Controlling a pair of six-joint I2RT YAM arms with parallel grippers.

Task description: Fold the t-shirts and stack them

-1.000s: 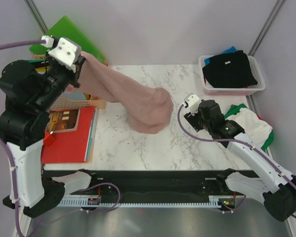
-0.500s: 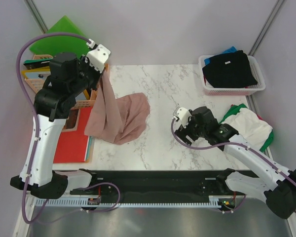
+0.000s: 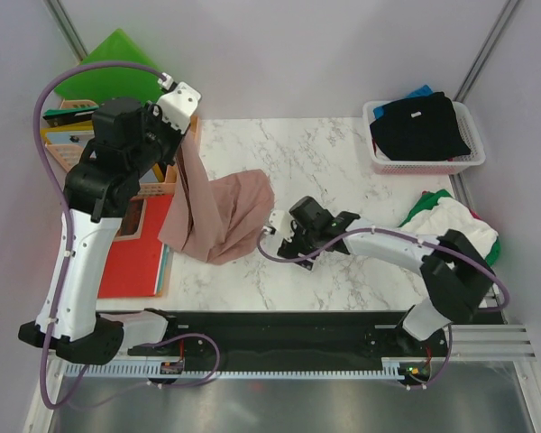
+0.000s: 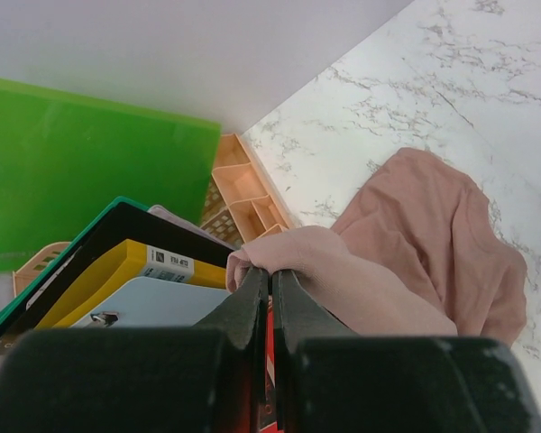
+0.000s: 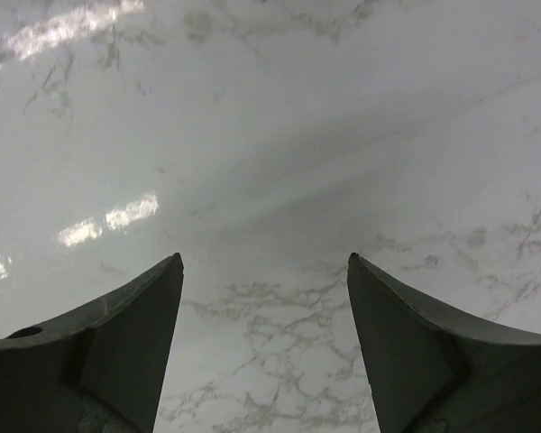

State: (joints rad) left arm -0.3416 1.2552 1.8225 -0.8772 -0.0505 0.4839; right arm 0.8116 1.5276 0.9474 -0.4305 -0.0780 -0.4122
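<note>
1. Top external view: the left hand (image 3: 186,133) hangs over the desk's (image 3: 343,153) far left corner, clenched on an edge of the pink shirt (image 3: 224,209). A second ago it was farther left, with the shirt stretched out toward the desk's middle.
2. The shirt now hangs from that hand, its lower part bunched on the desk's left half, much as half a second ago.
3. The right hand (image 3: 281,231) has moved a little left, from just right of the middle to the middle. It sits just beside the shirt's right edge; whether they touch cannot be told.
4. Right wrist view: the right hand (image 5: 263,263) is released, fingers spread wide over bare marble.
5. Left wrist view: the left hand (image 4: 270,278) pinches a pink fold.
6. A black shirt (image 3: 419,122) fills the basket (image 3: 469,159) at the far right corner; a white shirt (image 3: 455,230) lies at the right edge.
7. A label (image 4: 168,262) on the yellow folder (image 4: 108,284) is too small to read.
</note>
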